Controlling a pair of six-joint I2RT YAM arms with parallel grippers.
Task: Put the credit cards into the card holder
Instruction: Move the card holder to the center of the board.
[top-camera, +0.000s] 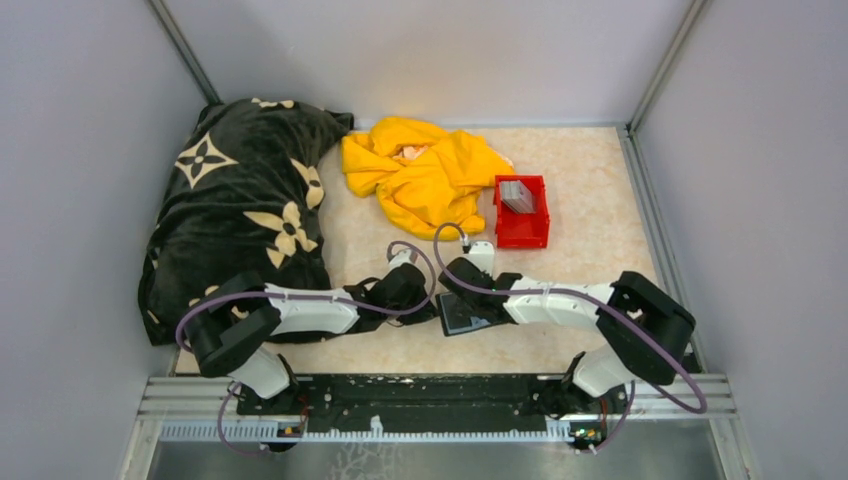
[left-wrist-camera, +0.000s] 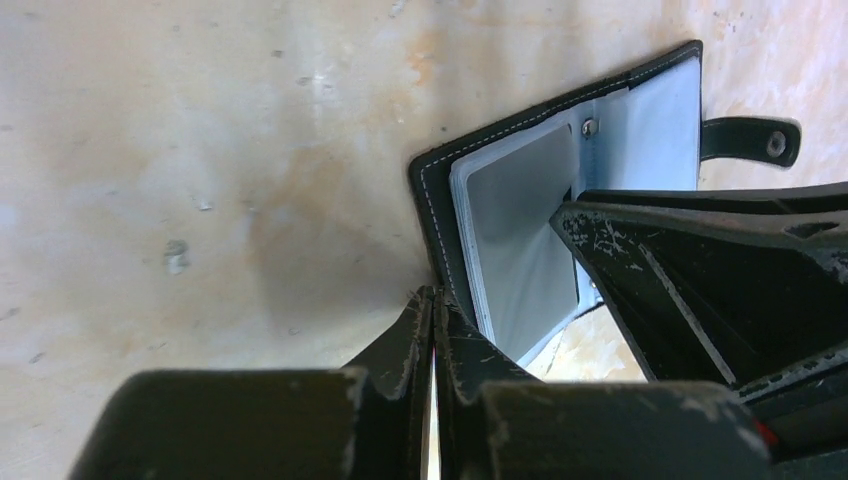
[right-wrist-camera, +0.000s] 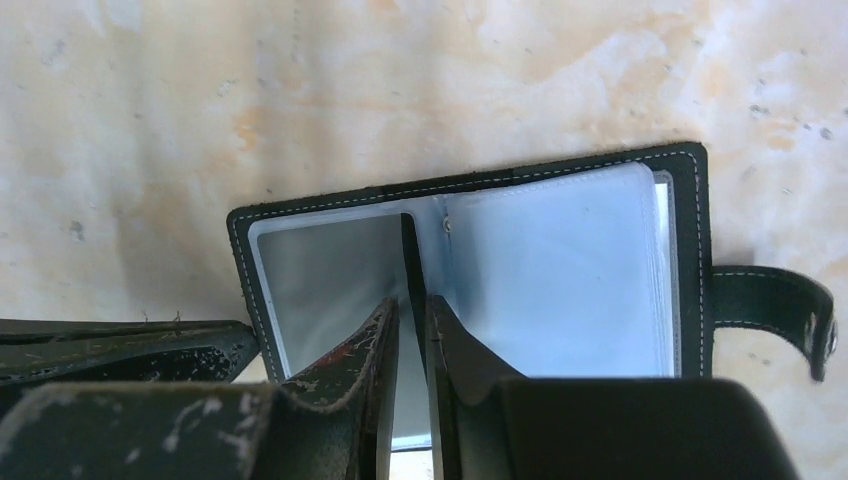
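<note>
Activity gathers at the card holder, which lies open and flat on the bench, its greyish clear sleeves facing up. It sits directly beneath the right fingers, with one black cover spreading to each side of them.

The right fingers hang tips-down over the middle of the sleeves and stand only a narrow slit apart. A thin dark line, either the fold or a sleeve seen on edge, runs straight into that slit. Whether the fingers actually pinch it cannot be told, since pale plastic shows through the gap lower down.

The left fingers are pressed together with no more than a hairline between them. Their tips sit against the stitched outer edge of the cover nearest them, low on the bench. The view does not show whether that edge is nipped between the tips or merely touched. In the right wrist view the left fingers come in at the lower corner and meet that same edge.

The snap tab sticks out from the opposite cover, on the far side of the right fingers from the left ones.

The credit cards, a small grey stack, lie in the red bin, well beyond both pairs of fingers and touched by neither. A yellow cloth lies just beside the bin, and a black blanket with pale flowers lies outward of the left arm.
</note>
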